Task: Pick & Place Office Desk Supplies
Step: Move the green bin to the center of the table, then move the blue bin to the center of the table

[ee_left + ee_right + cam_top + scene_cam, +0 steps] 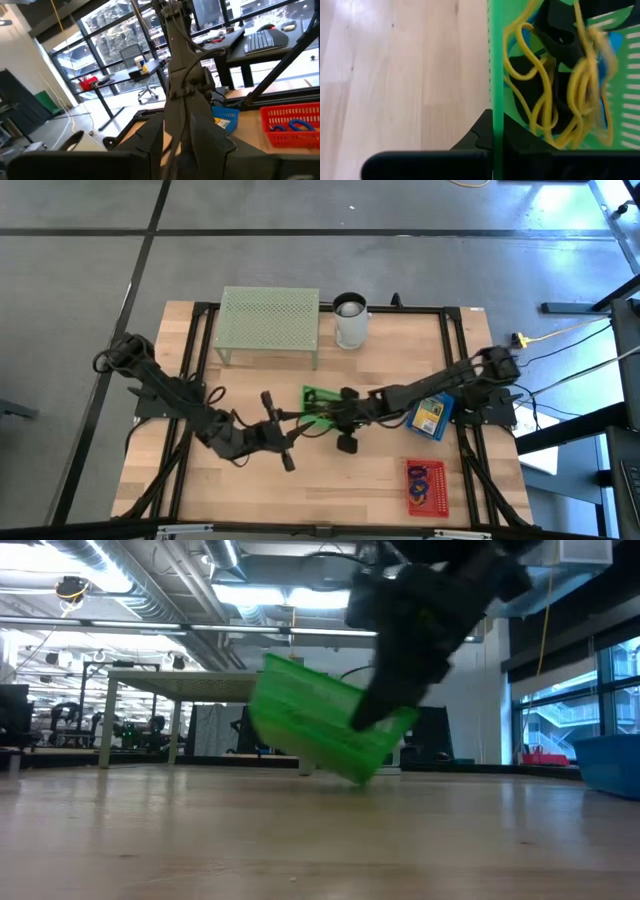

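R gripper (325,412) sits mid-frame in the high view, jaws pinched tight on the wall of a green basket (318,402); right wrist view shows the green rim (496,75) clamped edge-on between the two dark fingers (522,145). Low view: basket (325,728) is tilted, one corner down near the tabletop, the rest lifted; whether the corner touches the wood, can't tell. Inside the basket, wrist view: yellow cord, tangled in loops, plus some blue bits and dark shapes behind them, too blurred to name.

L gripper (283,442) is lower-centre in the high view, just left of and below the basket, apart from it; how wide its jaws stand, can't tell, and nothing seen held.

Room: bare wood (330,490) across the bottom centre and lower left of the table, also centre strip between basket and the back row. Black frame rails run along both side edges.

Count, high view: 1 green basket, 1 blue basket (432,416) right of centre under the R arm, 1 red basket (425,487) lower right w/ blue and red items, 1 pale green mesh stand (270,320) upper centre, 1 white cup (351,321) just right of it.
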{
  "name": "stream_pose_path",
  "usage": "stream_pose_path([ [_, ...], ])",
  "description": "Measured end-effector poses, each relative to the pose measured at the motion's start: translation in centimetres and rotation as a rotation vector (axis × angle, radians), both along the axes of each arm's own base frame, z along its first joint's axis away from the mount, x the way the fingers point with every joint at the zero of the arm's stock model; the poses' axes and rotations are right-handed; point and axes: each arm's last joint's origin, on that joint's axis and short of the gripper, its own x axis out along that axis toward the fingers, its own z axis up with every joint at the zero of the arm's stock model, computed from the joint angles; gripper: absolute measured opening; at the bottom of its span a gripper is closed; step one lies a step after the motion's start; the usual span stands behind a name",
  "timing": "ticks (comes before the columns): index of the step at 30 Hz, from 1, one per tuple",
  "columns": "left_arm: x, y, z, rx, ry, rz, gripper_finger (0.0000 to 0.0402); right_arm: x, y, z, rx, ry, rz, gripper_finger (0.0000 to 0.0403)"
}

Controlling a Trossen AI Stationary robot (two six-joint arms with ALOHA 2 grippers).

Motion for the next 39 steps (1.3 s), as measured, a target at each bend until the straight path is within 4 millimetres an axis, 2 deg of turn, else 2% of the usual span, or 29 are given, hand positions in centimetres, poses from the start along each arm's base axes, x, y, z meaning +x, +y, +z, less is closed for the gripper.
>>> stream_pose_path([
  [4,-0.7,-0.8,0.0,0.006,0.003,0.024,0.0090,2.4,0.1,-0.1,-0.046,-0.018,0.054,0.0005],
  [8,-1.3,-1.5,0.2,0.026,0.004,0.052,0.0088,4.2,-0.5,-0.3,-0.078,-0.030,0.066,0.0005],
  [13,-1.9,-2.2,0.2,0.037,0.009,0.049,0.0087,5.5,-1.6,-0.6,-0.075,-0.028,0.042,0.0012],
  [17,-2.3,-2.7,0.2,0.066,0.021,0.031,0.0087,5.6,-2.1,-0.7,-0.030,-0.016,0.062,0.0050],
  [23,-2.4,-2.9,0.2,0.072,0.024,0.026,0.0086,5.6,-2.1,-0.8,-0.028,-0.012,0.062,0.0132],
  [26,-2.4,-2.9,0.2,0.072,0.024,0.028,0.0086,5.0,-2.1,0.2,0.014,0.045,0.036,0.0165],
  [30,-2.4,-2.9,0.2,0.076,0.029,0.027,0.0086,3.7,-1.9,3.7,0.015,0.108,0.016,0.0183],
  [36,-2.5,-3.0,0.1,0.077,0.029,0.021,0.0086,-0.7,-1.0,7.2,-0.077,0.235,-0.057,0.0177],
  [39,-2.6,-3.1,0.0,0.083,0.036,0.017,0.0086,-3.1,-0.7,8.1,-0.124,0.294,-0.129,0.0173],
])
